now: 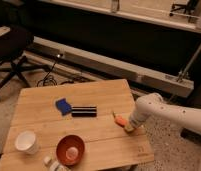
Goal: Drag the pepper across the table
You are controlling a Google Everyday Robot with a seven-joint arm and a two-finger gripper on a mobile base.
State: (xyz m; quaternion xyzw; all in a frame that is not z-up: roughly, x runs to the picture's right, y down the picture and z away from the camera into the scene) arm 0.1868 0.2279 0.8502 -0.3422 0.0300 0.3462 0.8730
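In the camera view, the pepper (119,119) is lying right of centre in the frame, near the right edge of the desk (41,107). The gripper (129,128) is reaching in from the right and sitting at the pepper's lower-right end; whether it is gripping cannot be told. A red bowl (70,149), a white cup (25,142), a blue object (63,105) and a black bar (84,110) are resting further left.
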